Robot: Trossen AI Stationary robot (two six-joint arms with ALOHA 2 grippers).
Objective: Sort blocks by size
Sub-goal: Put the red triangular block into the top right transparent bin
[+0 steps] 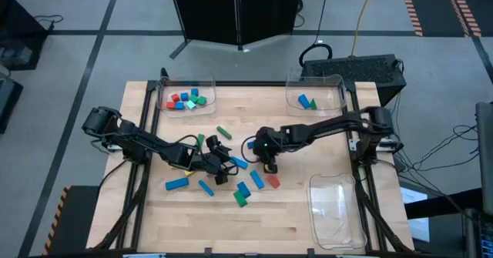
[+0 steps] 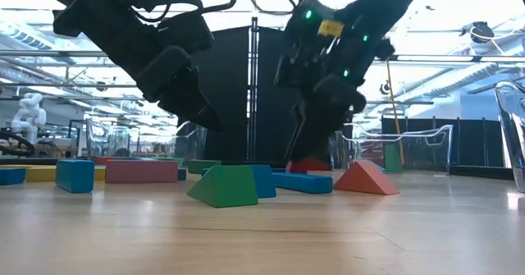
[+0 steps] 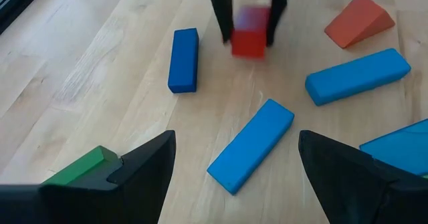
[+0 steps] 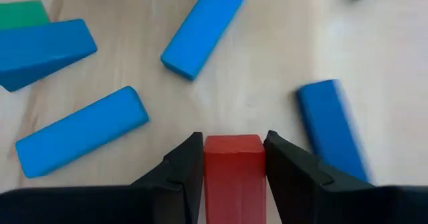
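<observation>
My right gripper (image 1: 269, 164) is at the table's middle, shut on a small red block (image 4: 233, 167), which also shows in the left wrist view (image 3: 251, 38). My left gripper (image 1: 221, 168) is just to its left, low over the table, open and empty. Its fingers (image 3: 144, 170) stand wide apart, with a blue bar (image 3: 251, 144) lying flat on the table ahead of them. Around them lie more blue bars (image 1: 176, 183), green blocks (image 1: 241, 199) and a red-orange wedge (image 1: 273, 181). My right gripper pinches the red block's two opposite sides (image 4: 207, 164) between its two fingers (image 3: 224, 13). The fingers come from above, pointing down. The block sits upright in the hold, close to the table; whether it is clear of the wood I cannot tell.
A clear tray (image 1: 166, 96) at the far left holds several small blocks. A clear tray (image 1: 327, 92) at the far right holds a blue and a green block. A third clear tray (image 1: 335, 208) stands at the near right. A green wedge (image 2: 223, 186) lies near the front.
</observation>
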